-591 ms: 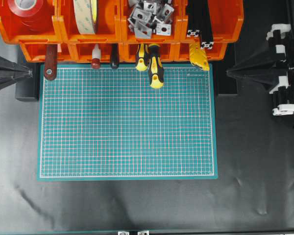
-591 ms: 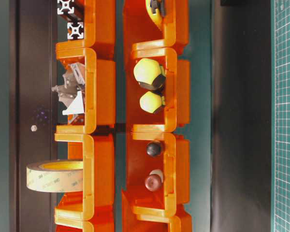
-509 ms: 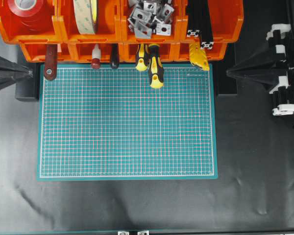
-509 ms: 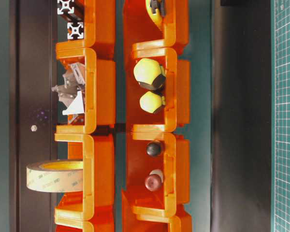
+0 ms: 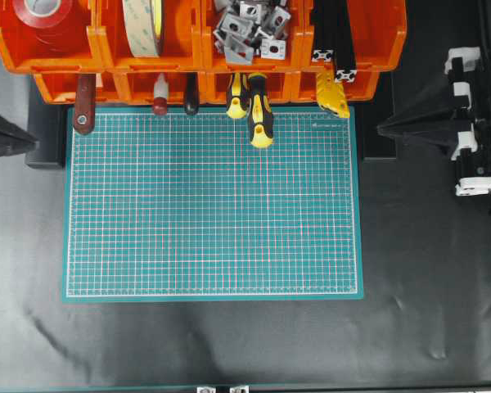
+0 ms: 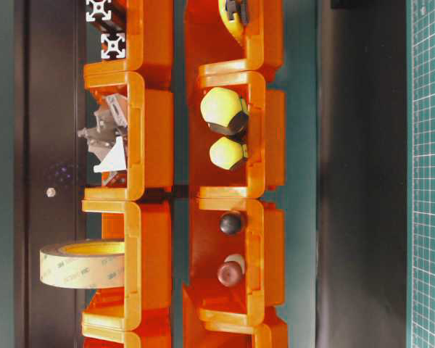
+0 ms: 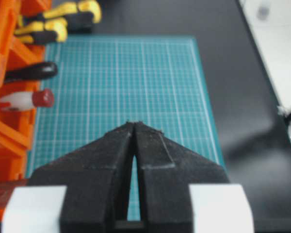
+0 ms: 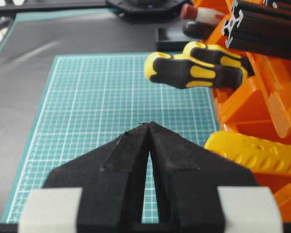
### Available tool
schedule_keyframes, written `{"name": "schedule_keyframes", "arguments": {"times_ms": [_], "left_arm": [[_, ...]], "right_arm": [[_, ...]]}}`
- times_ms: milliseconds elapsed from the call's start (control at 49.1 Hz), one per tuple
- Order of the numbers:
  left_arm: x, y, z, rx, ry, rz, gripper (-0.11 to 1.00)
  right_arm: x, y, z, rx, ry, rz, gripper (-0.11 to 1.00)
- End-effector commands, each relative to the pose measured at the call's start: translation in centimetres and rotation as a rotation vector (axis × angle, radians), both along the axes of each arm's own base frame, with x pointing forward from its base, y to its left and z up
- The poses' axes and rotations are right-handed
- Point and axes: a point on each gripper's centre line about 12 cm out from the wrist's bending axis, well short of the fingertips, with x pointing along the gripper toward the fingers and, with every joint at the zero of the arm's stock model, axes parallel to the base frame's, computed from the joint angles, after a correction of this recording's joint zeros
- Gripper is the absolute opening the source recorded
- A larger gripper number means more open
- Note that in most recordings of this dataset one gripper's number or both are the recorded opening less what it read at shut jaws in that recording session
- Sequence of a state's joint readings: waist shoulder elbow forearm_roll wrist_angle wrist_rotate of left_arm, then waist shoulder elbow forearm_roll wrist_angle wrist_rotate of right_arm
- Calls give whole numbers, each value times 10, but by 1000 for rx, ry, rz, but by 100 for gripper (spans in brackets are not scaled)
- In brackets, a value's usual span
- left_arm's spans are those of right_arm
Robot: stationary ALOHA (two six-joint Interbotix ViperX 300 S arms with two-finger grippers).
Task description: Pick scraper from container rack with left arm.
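Observation:
The scraper (image 5: pixel 83 102) sticks out of the leftmost lower bin of the orange container rack (image 5: pixel 196 53). Its reddish-brown handle, with a metal-ringed hole, reaches onto the mat's far left corner; the blade is hidden inside the bin. My left gripper (image 5: pixel 33 145) is at the left edge, left of the handle and apart from it, shut and empty. In the left wrist view its fingertips (image 7: pixel 135 122) meet over the mat, with the rack (image 7: pixel 5 136) on the left and a reddish-brown sliver of the scraper (image 7: pixel 5 190) low beside it. My right gripper (image 8: pixel 149 124) is shut and empty.
A green cutting mat (image 5: pixel 213 205) lies in front of the rack. Two yellow-and-black screwdrivers (image 5: pixel 259 123), a red-handled tool (image 5: pixel 159 105), a black handle (image 5: pixel 191 102) and a yellow knife (image 5: pixel 334 94) stick out of the lower bins. The upper bins hold tape rolls, brackets and extrusions.
My left gripper has pulled back to the left and slightly toward the table's front, farther from the scraper. The right arm shifted slightly. Both stay shut.

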State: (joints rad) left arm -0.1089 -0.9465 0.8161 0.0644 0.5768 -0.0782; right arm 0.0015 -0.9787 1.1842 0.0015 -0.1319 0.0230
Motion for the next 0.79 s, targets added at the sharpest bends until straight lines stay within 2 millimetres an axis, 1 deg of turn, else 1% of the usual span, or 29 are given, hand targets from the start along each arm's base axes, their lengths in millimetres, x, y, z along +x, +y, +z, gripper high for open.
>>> {"name": "schedule_keyframes", "arguments": {"times_ms": [0,81,163,285,468,550,631,713,774], "left_arm": [[5,-1,22,57,61,-19,0],[7,-1,35,122,140,-50,0],[10,-2,42,159,197,-69,0],[14,-2,39,187,263,-70,0],[11,0,24,231,432,-65,0],[15,-2,29,246,436,-71,0],[21,-9,37,286,449,-95,0],[28,-18,41,387,481,-81,0],[32,-21,41,479,504,-27,0]], "right_arm": [[4,0,13,6,-28,0,-1],[3,0,13,16,-26,-2,-1],[3,0,14,25,-29,-5,-1],[3,0,15,36,-35,-7,-1],[2,0,16,43,-38,-9,-1],[2,0,16,46,-40,-11,-1],[2,0,17,52,-41,-14,-1],[2,0,17,61,-41,-15,-1],[2,0,17,63,-43,-16,-1]]}}
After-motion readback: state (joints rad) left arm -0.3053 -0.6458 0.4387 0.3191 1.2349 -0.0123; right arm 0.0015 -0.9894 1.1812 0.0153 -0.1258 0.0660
